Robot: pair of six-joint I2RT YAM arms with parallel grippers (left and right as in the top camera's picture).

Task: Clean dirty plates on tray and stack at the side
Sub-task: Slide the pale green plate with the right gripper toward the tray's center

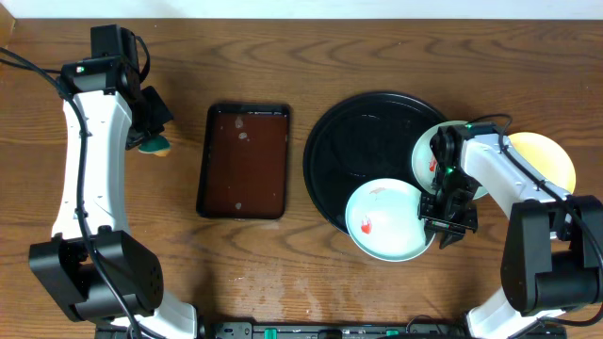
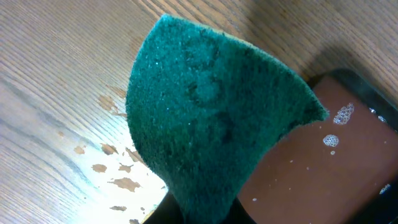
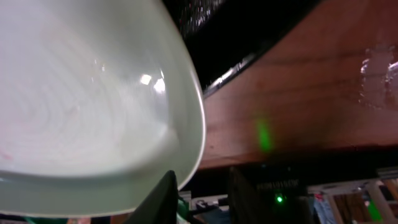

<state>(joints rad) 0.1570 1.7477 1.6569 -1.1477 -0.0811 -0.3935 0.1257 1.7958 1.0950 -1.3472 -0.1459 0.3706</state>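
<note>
A pale mint plate (image 1: 388,221) with a red smear overhangs the front rim of the round black tray (image 1: 367,141). My right gripper (image 1: 450,224) is closing on this plate's right rim. In the right wrist view the plate (image 3: 93,93) fills the left side, with its rim between the fingers (image 3: 202,177). A second mint plate (image 1: 426,155) lies on the tray's right side, partly hidden by my right arm. The pale yellow plate (image 1: 545,158) lies on the bare table right of the tray. My left gripper (image 1: 149,132) is shut on a green sponge (image 1: 153,144) at the far left, also in the left wrist view (image 2: 211,118).
A rectangular dark-brown tray (image 1: 243,160) holding wet foam lies between the arms, and its corner shows in the left wrist view (image 2: 323,174). The wood table (image 1: 208,286) has worn pale patches near the front. The round tray's rim is close to the right gripper (image 3: 298,155).
</note>
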